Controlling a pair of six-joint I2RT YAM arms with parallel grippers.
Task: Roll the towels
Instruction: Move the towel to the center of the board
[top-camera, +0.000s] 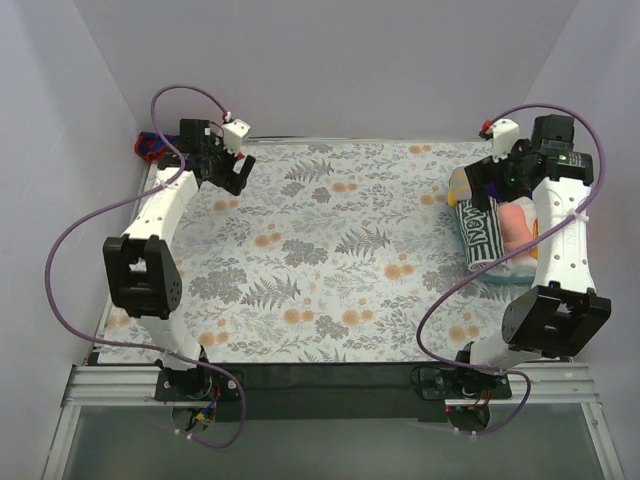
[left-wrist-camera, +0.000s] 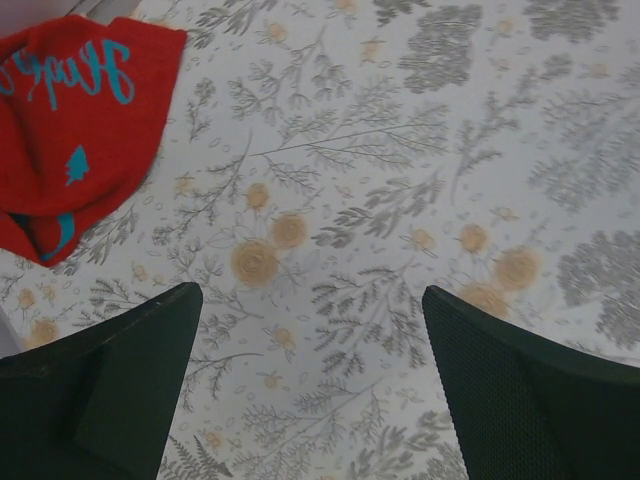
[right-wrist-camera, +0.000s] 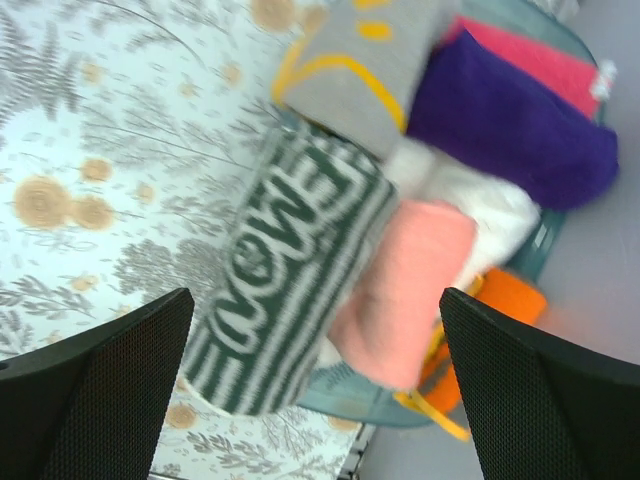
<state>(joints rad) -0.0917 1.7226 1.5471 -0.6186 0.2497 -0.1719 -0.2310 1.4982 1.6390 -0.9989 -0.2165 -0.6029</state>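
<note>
At the right edge of the flowered surface (top-camera: 330, 260), the right claw (right-wrist-camera: 315, 295) hangs with its fingers apart over a teal basket (right-wrist-camera: 350, 402) of rolls. The salmon-pink towel (right-wrist-camera: 410, 290) lies rolled in it, touching a green-and-white striped roll (right-wrist-camera: 290, 270) lettered "MOM" or "WOW". Near the far-left corner the left claw (left-wrist-camera: 310, 295) is spread wide. The red towel (left-wrist-camera: 80, 120), its teal script unreadable, lies crumpled just beside it.

The flower-patterned table (top-camera: 330, 250) carries a red towel (left-wrist-camera: 70, 130) far left, a teal basket (right-wrist-camera: 350, 405) right.
</note>
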